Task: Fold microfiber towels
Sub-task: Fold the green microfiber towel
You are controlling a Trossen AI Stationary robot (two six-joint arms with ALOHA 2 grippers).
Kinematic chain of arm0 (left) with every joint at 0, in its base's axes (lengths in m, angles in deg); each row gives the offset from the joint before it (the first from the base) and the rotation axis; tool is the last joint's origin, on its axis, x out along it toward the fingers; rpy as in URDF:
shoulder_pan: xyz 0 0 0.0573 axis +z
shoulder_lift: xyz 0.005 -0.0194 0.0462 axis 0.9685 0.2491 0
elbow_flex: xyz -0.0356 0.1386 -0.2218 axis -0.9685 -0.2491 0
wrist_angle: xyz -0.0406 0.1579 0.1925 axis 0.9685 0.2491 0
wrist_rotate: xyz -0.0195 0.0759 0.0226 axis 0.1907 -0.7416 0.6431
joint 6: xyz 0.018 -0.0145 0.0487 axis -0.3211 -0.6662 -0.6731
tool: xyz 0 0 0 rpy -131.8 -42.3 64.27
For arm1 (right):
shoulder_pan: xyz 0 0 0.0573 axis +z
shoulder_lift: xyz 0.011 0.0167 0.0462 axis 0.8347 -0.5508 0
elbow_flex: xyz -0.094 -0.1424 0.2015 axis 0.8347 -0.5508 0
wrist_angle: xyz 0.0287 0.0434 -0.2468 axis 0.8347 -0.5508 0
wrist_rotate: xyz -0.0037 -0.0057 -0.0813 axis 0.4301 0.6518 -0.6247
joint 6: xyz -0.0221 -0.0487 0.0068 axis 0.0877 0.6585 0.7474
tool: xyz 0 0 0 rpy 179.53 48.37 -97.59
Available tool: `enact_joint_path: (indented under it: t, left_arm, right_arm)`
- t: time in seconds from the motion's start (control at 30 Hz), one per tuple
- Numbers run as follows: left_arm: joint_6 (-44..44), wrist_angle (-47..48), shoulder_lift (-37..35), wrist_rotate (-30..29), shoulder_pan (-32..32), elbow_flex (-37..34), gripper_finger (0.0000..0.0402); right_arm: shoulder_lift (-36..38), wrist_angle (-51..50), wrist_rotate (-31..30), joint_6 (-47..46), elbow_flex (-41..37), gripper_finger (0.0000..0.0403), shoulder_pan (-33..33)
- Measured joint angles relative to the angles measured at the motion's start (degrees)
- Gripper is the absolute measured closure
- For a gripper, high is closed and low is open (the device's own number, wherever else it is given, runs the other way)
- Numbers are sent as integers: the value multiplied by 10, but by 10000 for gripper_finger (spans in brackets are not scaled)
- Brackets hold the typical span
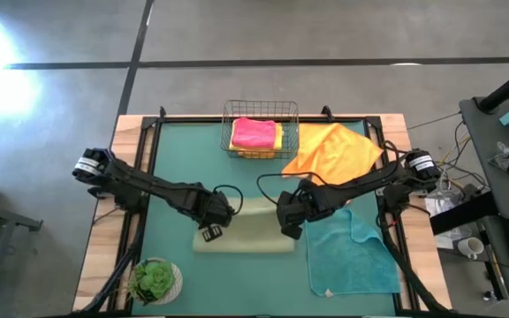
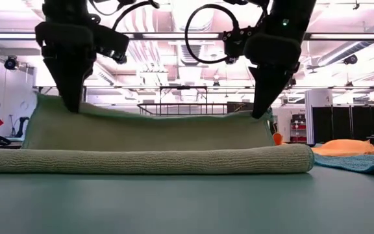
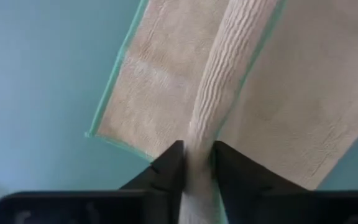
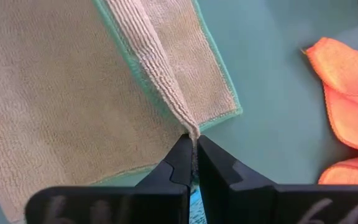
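A pale sage green towel (image 1: 241,231) lies mid-table. Its lower part rests on the green mat with a rounded fold (image 2: 148,159) toward the near edge, and its upper layer (image 2: 148,130) stands raised between my two grippers. My left gripper (image 1: 212,231) is shut on the raised edge at its left end, and my right gripper (image 1: 290,228) is shut on it at its right end. A teal towel (image 1: 352,256) lies flat at the near right. An orange towel (image 1: 334,152) lies crumpled at the far right. My left gripper pinches the towel's raised edge (image 3: 201,134) between its two fingers, near the left corner, coming from above and pointing down. The cloth rises as a ridge into the fingers; below them the layer hangs to the fold on the mat. My right gripper pinches the same raised edge (image 4: 188,127) near the right corner, only at its fingertips (image 4: 180,155). It comes slanting down from the table's right. The edge gathers into a thin ridge at the tips, and the layer below slopes down to the mat.
A wire basket (image 1: 233,113) at the far middle holds a pink towel (image 1: 254,132) on a yellow one. A small potted plant (image 1: 155,281) stands at the near left corner. Black rails (image 1: 144,168) frame the mat's sides.
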Motion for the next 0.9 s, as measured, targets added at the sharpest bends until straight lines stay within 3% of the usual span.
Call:
enact_joint_path:
  t: [0.3, 0.5, 0.73, 0.9]
  left_arm:
    - [-43, 37, 0, -2, 13, 2, 241]
    - [-98, 66, -1, -6, 13, 13, 235]
    - [-115, 198, -10, -108, 15, 48, 234]
    - [-115, 147, -33, -80, 9, 57, 234]
  right_arm:
    - [0, 13, 0, 5, 0, 375, -14]
    - [0, 13, 20, 6, 0, 323, -37]
    - [19, 6, 53, 22, 0, 257, -64]
    - [44, 10, 118, 75, 1, 241, -67]
